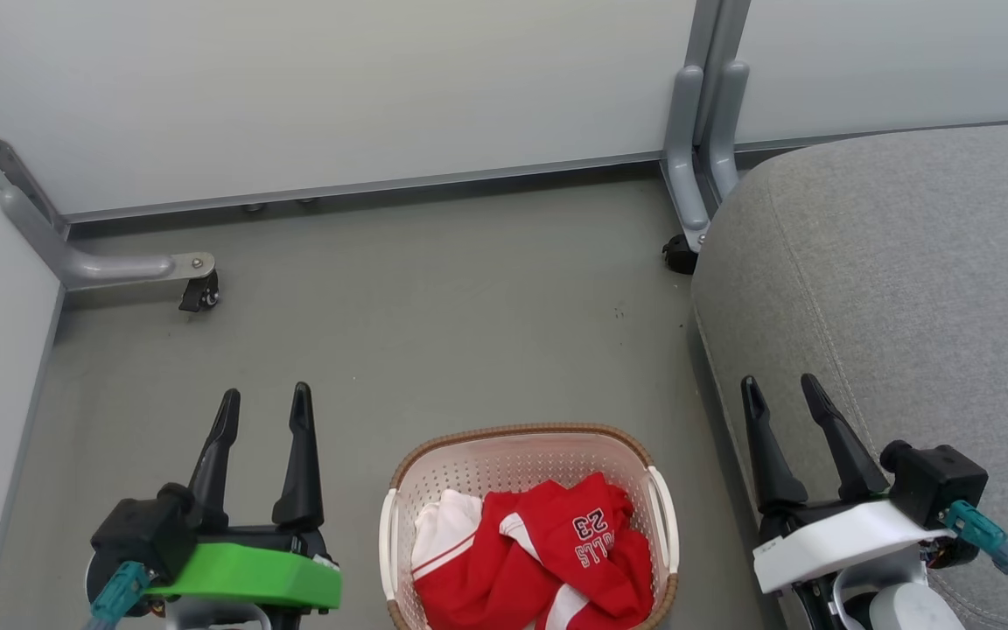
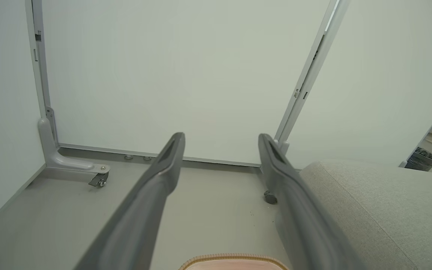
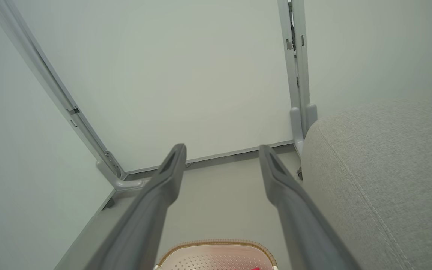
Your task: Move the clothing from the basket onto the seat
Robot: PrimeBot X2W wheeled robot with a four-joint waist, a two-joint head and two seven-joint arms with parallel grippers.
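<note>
1. the red jersey (image 1: 556,560) lies crumpled in the laundry basket (image 1: 517,435) on the floor (image 1: 425,306); the pick-up has not begun.
2. left gripper (image 1: 266,392) and right gripper (image 1: 779,381) flank the basket, jaws spread, empty.
3. next move, likely: reach down, pinch the loose fabric, then carry it right onto the grey sofa cushion (image 1: 906,289).

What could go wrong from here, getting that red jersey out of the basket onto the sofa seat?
The jersey lies bunched deep in the basket, so a grab may snag the perforated wall or drag the basket along. The right gripper hangs close by the seat edge; its swing might bump it.
</note>
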